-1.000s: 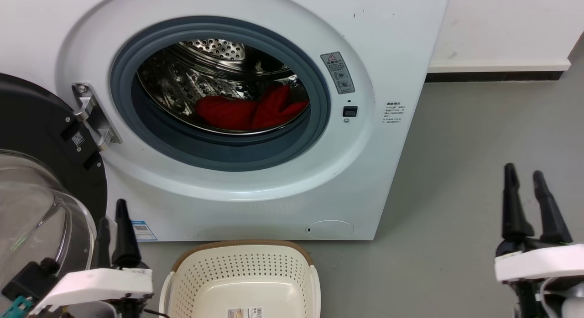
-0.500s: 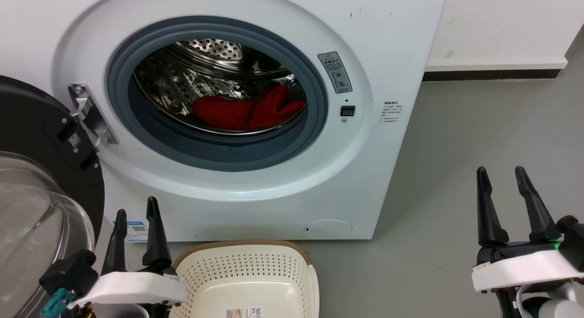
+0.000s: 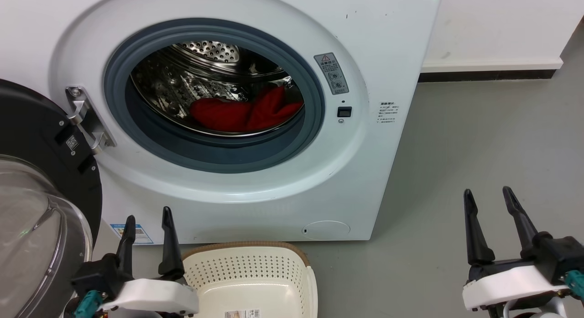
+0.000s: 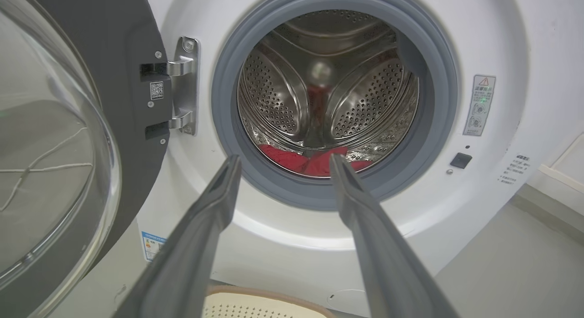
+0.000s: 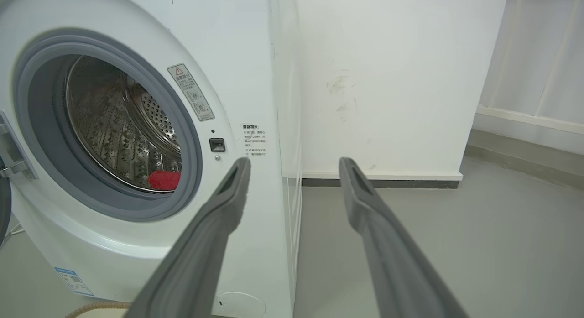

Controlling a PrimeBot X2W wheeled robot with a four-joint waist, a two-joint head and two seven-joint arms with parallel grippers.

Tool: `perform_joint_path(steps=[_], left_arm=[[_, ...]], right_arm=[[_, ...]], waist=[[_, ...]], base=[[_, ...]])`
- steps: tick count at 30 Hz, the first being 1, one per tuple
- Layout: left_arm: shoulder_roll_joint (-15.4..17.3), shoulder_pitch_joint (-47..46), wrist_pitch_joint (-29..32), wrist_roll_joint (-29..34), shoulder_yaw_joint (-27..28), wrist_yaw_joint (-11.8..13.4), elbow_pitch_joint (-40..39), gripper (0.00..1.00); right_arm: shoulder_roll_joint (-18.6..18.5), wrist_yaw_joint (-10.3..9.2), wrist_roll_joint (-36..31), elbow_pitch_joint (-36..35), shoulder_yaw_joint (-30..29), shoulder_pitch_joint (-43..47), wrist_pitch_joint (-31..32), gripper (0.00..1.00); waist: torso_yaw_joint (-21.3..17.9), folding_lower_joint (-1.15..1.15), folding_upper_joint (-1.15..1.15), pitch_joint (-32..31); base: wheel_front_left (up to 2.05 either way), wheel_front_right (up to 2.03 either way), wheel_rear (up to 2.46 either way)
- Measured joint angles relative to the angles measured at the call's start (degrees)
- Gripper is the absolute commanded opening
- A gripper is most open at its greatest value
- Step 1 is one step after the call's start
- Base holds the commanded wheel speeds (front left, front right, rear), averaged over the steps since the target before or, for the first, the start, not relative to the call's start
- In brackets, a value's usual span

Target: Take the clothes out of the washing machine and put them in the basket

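Drum point(image 3: 182, 85) bottom: clothes point(image 3: 244, 112) beyond left pincer point(image 3: 148, 213)

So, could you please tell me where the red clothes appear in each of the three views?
Head view: clothes, upper centre, at the bottom of the drum.
Left wrist view: clothes, centre, low in the drum.
Right wrist view: clothes, left of centre, a small red patch.
Shared landmark: the warning sticker just right of the drum opening.

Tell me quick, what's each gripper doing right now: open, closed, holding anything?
Left gripper: open, holding nothing.
Right gripper: open, holding nothing.
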Motion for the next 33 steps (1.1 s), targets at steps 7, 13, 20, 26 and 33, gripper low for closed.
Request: perform_joint_path(steps=[7,13,20,26,33], left_arm=[[1.7,0.1,-0.9,5.0,-3.3,2.4,-0.1,1.00],[2.1,0.9,-1.7,6.5,-4.3,3.1,1.4,1.00],[2.0,0.9,-2.5,8.5,-4.5,2.2,1.6,1.00],[2.3,1.2,-3.2,12.4,-5.3,2.0,2.2,1.00],[2.0,1.7,-3.9,14.2,-5.1,1.5,2.9,1.00]], right_arm=[[0.0,0.00,-3.9,1.4,0.3,0.3,-0.9,1.00],[0.0,0.00,-5.5,2.7,0.1,0.5,-1.6,1.00],[0.0,0.00,-7.8,2.8,0.1,0.5,-2.5,1.00],[0.0,0.00,-10.3,2.8,0.1,0.8,-3.2,1.00],[0.0,0.00,-11.0,3.4,0.0,1.3,-4.0,1.00]], waist=[[0.0,0.00,0.00,0.0],[-0.1,0.00,0.00,-0.1],[-0.2,0.00,0.00,-0.2],[-0.4,0.00,0.00,-0.3],[-0.4,0.00,0.00,-0.5]], base=[[0.00,0.00,0.00],[0.00,0.00,0.00],[0.00,0.00,0.00],[0.00,0.00,0.00],[0.00,0.00,0.00]])
